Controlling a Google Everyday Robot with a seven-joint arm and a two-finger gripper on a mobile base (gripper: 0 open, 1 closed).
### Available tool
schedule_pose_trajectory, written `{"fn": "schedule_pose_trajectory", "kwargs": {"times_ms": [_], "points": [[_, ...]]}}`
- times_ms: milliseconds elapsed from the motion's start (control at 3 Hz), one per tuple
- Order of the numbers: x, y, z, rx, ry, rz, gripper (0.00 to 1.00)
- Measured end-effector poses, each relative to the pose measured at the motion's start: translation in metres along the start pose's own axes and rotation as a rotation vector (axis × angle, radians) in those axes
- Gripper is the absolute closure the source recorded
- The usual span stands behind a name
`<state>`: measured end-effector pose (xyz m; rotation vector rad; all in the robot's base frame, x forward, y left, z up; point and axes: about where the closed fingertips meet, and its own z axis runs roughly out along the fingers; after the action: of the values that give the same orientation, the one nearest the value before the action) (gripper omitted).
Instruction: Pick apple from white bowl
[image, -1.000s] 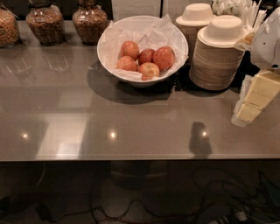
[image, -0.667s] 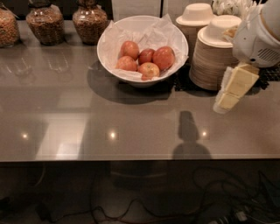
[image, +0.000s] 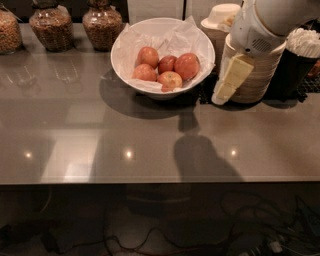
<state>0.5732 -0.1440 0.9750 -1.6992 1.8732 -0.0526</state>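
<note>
The white bowl (image: 125, 45), wide and lined with crumpled white paper, stands at the back middle of the grey counter. Several apples lie in it. The apple (image: 187, 65), the largest, round and glossy red-orange, sits at the right of the pile. A smaller darker apple (image: 167, 63) is beside it, and one with a yellowish patch (image: 170, 80) is in front. My gripper (image: 221, 92) hangs from the white arm at the upper right, its cream fingers pointing down-left, just right of the bowl's rim and above the counter. It holds nothing.
Stacks of cream disposable bowls (image: 255, 75) stand right behind the gripper. A dark cup of white sticks (image: 300, 60) is at the far right. Three glass jars (image: 102, 22) of dry goods line the back left. The counter's front edge (image: 150, 182) runs across below.
The arm and gripper have moved left and toward the back, from the counter's right edge to just beside the bowl. The apples and bowl have not moved.
</note>
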Motion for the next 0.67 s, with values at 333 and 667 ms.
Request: {"fn": "schedule_pose_trajectory", "kwargs": {"times_ms": [333,667], "points": [[-0.020,-0.024,0.021,0.006,-0.056,-0.020,0.00],[-0.034,-0.056,0.049,0.033,-0.116,-0.025,0.00]]}}
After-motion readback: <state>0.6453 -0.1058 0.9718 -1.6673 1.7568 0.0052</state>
